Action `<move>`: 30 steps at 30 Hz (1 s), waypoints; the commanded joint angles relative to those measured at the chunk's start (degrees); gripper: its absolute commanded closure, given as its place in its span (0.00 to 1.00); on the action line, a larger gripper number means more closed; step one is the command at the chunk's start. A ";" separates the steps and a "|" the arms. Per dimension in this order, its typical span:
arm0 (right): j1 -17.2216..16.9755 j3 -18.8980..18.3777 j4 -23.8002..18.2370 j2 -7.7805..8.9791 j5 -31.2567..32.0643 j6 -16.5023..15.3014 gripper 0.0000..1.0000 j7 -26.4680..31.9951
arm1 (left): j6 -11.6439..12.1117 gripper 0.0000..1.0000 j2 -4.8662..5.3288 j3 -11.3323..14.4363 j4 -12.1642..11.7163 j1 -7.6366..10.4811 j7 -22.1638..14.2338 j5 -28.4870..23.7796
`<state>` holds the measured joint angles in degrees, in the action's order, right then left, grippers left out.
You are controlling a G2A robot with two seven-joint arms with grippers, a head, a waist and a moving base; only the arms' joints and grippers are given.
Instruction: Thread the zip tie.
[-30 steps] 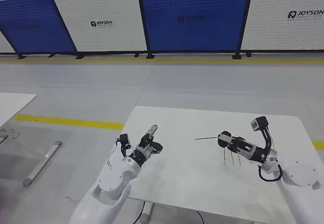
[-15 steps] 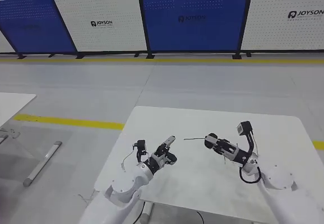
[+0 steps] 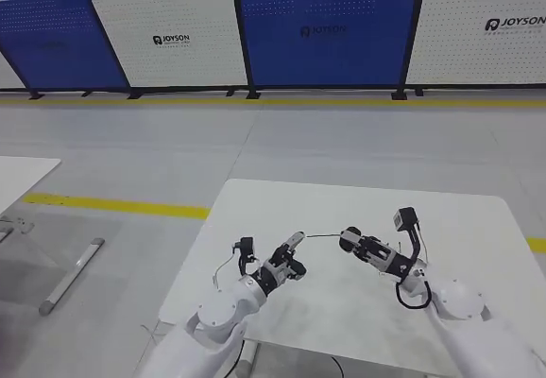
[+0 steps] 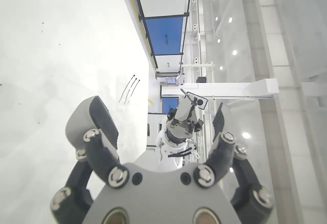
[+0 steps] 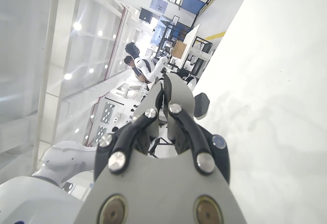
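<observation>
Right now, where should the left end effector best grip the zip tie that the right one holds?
Probably the free tail of the zip tie, coming from the left end effector side: the thin strap juts out of the right end effector toward it.

Bright overhead light from ceiling lamps [image 4: 234, 52]; table [image 4: 51, 18] washes out near white, shadows faint, wrist views bowed at edges

Thin black zip tie [image 3: 325, 234] juts from the right pincer [image 3: 348, 236]; 3 spare ties [image 4: 129, 89] lie together on the surface [image 4: 51, 31].
</observation>
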<state>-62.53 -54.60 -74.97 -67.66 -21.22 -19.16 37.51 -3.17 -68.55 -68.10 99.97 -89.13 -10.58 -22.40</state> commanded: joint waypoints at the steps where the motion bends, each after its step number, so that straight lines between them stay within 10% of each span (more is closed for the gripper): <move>1: 0.08 0.96 0.72 -0.49 -0.85 -0.32 1.00 -0.28 | 2.03 0.00 -0.26 0.57 -0.26 0.42 -0.54 -2.54; 30: -0.62 2.63 0.27 -2.05 -1.03 0.56 1.00 -3.28 | 5.68 0.00 -1.53 3.55 -1.47 3.19 1.96 -8.88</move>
<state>-63.15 -51.97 -74.70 -69.71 -22.25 -18.59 34.23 2.51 -70.08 -64.55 98.49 -85.94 -8.61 -31.28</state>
